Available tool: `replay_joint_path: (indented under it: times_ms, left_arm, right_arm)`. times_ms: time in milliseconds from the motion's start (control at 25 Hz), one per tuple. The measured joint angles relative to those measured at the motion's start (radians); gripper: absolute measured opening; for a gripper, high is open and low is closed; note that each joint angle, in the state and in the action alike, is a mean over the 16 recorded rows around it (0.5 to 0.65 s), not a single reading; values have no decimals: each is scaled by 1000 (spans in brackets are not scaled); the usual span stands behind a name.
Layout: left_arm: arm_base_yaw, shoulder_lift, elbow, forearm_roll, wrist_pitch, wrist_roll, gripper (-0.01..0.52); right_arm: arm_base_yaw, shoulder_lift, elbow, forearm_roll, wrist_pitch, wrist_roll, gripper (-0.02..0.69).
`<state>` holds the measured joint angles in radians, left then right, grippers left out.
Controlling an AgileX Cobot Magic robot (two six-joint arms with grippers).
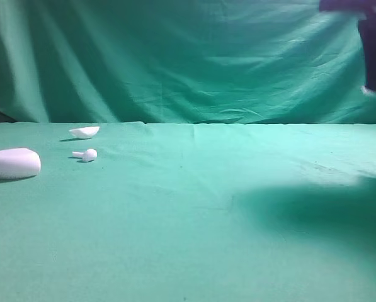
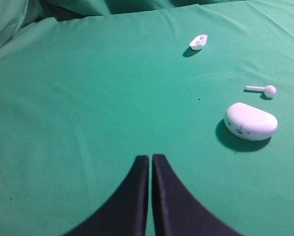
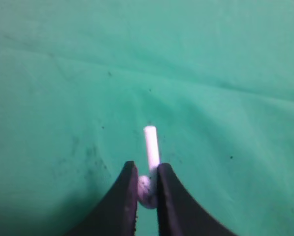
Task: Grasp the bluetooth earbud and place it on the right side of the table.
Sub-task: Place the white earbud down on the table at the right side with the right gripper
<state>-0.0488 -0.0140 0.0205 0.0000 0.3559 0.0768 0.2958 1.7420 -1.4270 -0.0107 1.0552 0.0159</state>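
Observation:
The bluetooth earbud [image 3: 150,142] is pinched by its rounded head between the dark fingers of my right gripper [image 3: 147,165], with its white stem sticking out forward above the green table [image 3: 225,73]. In the high view the right gripper [image 1: 375,87] hangs high at the far right, well above the table [image 1: 194,220], with a bit of white at its tip. My left gripper [image 2: 150,158] is shut with nothing in it, over bare cloth some way from the white things.
At the table's left lie a large white oval case [image 1: 12,163] [image 2: 251,121], a second white earbud [image 1: 87,154] [image 2: 265,90] and a small white shell-like piece [image 1: 84,131] [image 2: 199,42]. A dark shadow falls on the cloth at the right [image 1: 313,207].

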Motion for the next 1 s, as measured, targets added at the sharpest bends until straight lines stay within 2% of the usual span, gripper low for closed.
replay_joint_path:
  times_ms: [320, 680, 1000]
  left_arm:
    - [0, 0, 0, 0, 0, 0, 0]
    - [0, 0, 0, 0, 0, 0, 0]
    - [0, 0, 0, 0, 0, 0, 0]
  right_arm:
    - [-76, -35, 359, 4, -268, 15, 92]
    - [-86, 16, 448, 10, -404, 14, 97]
    - [-86, 29, 446, 11, -413, 13, 219]
